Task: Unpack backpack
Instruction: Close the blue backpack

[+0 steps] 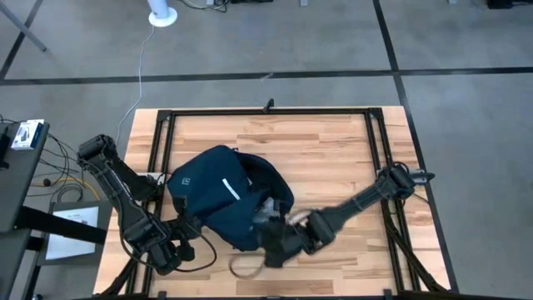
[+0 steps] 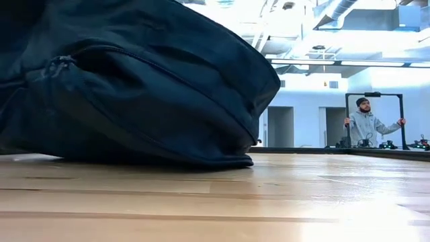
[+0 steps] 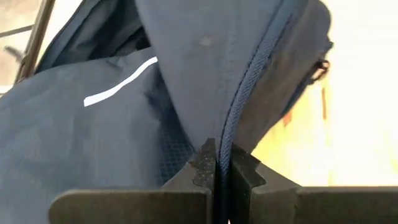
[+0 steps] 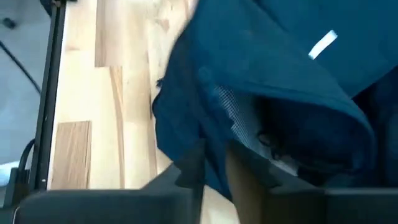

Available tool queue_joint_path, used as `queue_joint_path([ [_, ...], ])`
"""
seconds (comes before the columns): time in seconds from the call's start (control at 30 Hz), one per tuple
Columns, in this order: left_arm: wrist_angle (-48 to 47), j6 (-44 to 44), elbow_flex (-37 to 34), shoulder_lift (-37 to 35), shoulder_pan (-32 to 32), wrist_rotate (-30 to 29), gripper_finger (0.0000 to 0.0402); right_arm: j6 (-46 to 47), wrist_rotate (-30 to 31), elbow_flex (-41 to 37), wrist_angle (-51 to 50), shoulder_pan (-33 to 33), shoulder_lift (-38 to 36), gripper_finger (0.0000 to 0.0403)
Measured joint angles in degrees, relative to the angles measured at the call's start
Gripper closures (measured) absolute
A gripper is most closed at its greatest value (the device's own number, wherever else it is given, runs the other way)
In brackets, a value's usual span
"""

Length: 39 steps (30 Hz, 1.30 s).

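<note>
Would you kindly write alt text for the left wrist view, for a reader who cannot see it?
The left gripper is shut on a piped seam of the large soft dark navy fabric backpack, pinching a fold of its cloth. A short white stripe crosses the fabric, and the light wooden table shows beyond the bag.

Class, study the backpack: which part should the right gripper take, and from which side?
Probably the upper lip of the backpack opening, from the near table edge where the right gripper sits: that fabric edge is thin and loose, and the mouth gapes toward it.
</note>
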Motion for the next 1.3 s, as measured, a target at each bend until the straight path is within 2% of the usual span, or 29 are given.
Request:
queue_joint_path([
  [0.13, 2.7, 4.3, 0.0, 0.0, 0.0, 0.2, 0.0402, -4.8, -1.7, 0.0, 0.7, -3.1, 1.2, 0.0273],
  [0.23, 2.6, 4.8, 0.0, 0.0, 0.0, 0.5, 0.0402, -7.6, -5.2, 0.0, 2.5, -4.1, 2.0, 0.024],
  [0.33, 2.6, 4.8, 0.0, 0.0, 0.0, 0.6, 0.0402, -9.7, -6.7, 0.0, 1.6, -4.4, 2.1, 0.0219],
  [0.47, 2.6, 4.7, 0.0, 0.0, 0.0, 0.6, 0.0402, -9.9, -6.6, 0.0, 1.7, -4.5, 2.1, 0.0212],
  [0.63, 2.6, 4.8, 0.0, 0.0, 0.0, 0.6, 0.0402, -10.4, -6.3, 0.0, 2.0, -4.9, 2.1, 0.0222],
  [0.83, 2.1, 4.7, 0.0, 0.0, 0.0, 0.6, 0.0402, -13.9, -14.7, -0.3, 4.5, -5.1, 4.5, 0.0242],
  [1.0, 1.1, 3.9, 0.0, 0.0, 0.1, 0.5, 0.0402, -15.1, -13.7, -0.2, 5.9, -3.3, 4.4, 0.0266],
  [1.1, 1.0, 3.9, 0.0, 0.0, 0.1, 0.5, 0.0402, -15.3, -11.0, -0.2, 7.4, -2.6, 4.4, 0.0294],
  [1.3, 1.1, 3.7, 0.0, 0.0, 0.2, 0.5, 0.0402, -15.4, -10.6, -0.2, 8.9, -1.5, 4.2, 0.0347],
])
